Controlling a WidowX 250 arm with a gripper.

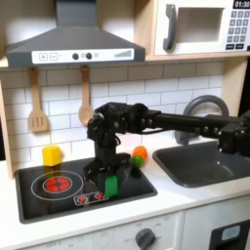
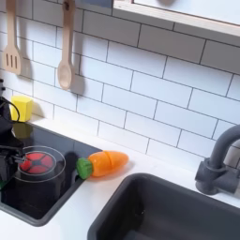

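First exterior view: gripper [image 1: 108,172] low over stove [image 1: 39,200], jaws closed on green block [image 1: 111,183] near stove's front edge. Carrot [image 1: 140,153] just behind. Step judged: block gripped, still down. Lifting calls for firm hold, clearance from carrot.

The stove [image 1: 59,190] is looking like glossy black plastic, and the carrot [image 2: 108,163] is showing as smooth orange plastic. The spoon [image 2: 65,58] and spatula [image 2: 11,49] are looking like matt wood. The wall tiles [image 2: 150,94] are gleaming white, the sink [image 2: 178,211] is appearing as matt grey plastic, and the counter [image 2: 66,220] is appearing smooth and white.
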